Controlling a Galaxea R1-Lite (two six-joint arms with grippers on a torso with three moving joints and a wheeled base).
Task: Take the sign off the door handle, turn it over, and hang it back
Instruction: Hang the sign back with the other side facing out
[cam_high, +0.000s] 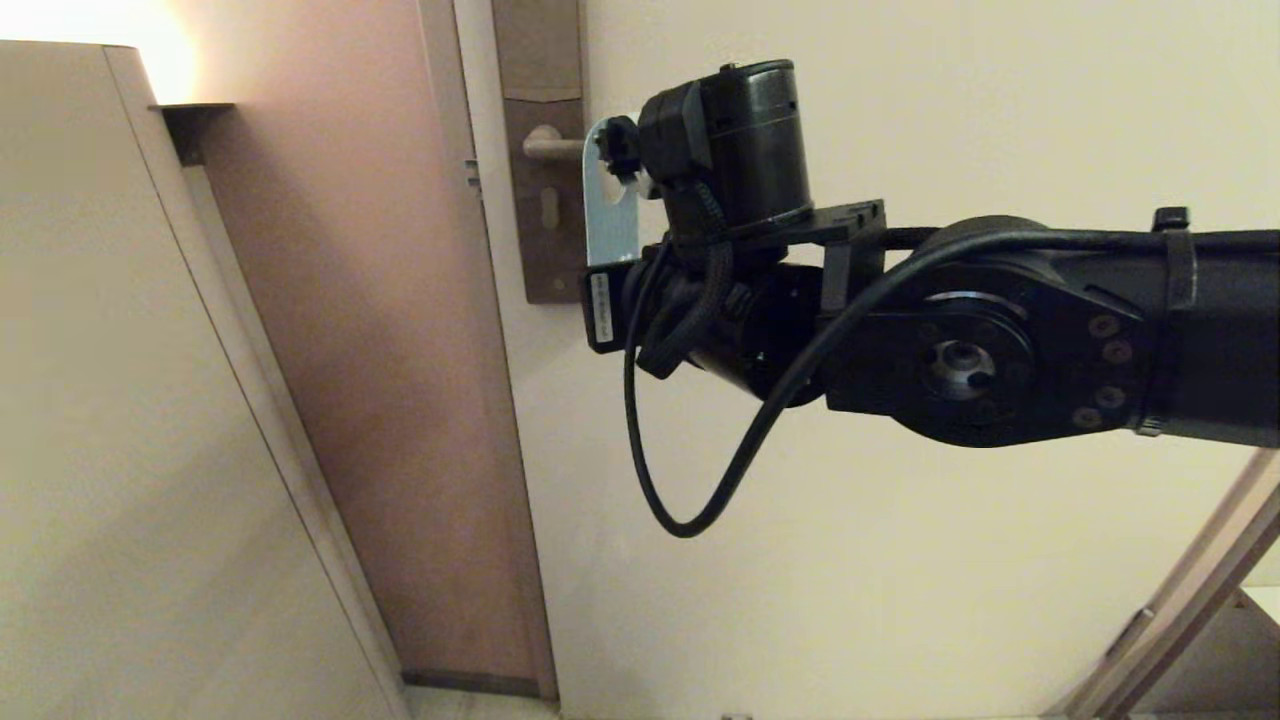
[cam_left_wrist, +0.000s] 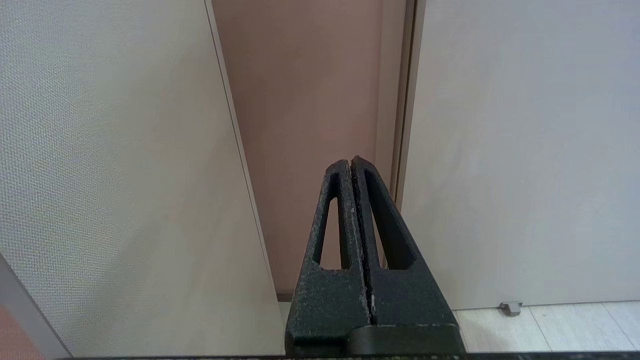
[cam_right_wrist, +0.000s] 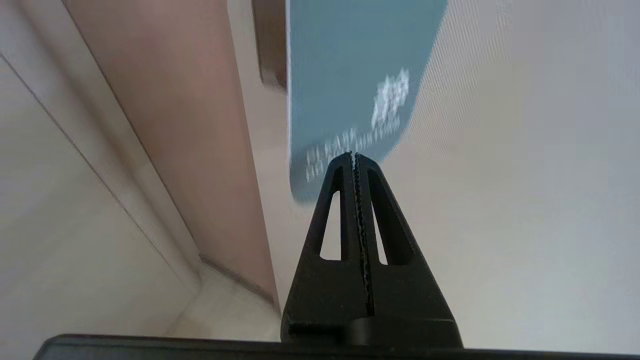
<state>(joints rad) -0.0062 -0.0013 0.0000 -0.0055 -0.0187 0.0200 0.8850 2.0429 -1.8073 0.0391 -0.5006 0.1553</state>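
One sign (cam_high: 610, 215), blue-grey side toward the camera, hangs on the one door handle (cam_high: 553, 146), its oval hole apparently around the lever beside the brown backplate (cam_high: 545, 200). Of two hands, the right hand (cam_right_wrist: 354, 156) has its arm stretched level across the door, fingers pressed together with nothing between them, tips just in front of the sign's white text. Lower down, the left hand (cam_left_wrist: 351, 161) is likewise closed and empty, facing the door edge.

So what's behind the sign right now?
Behind the sign are the pale door and the edge of the brown backplate. The handle runs to the sign's top; the right gripper hides its tip.
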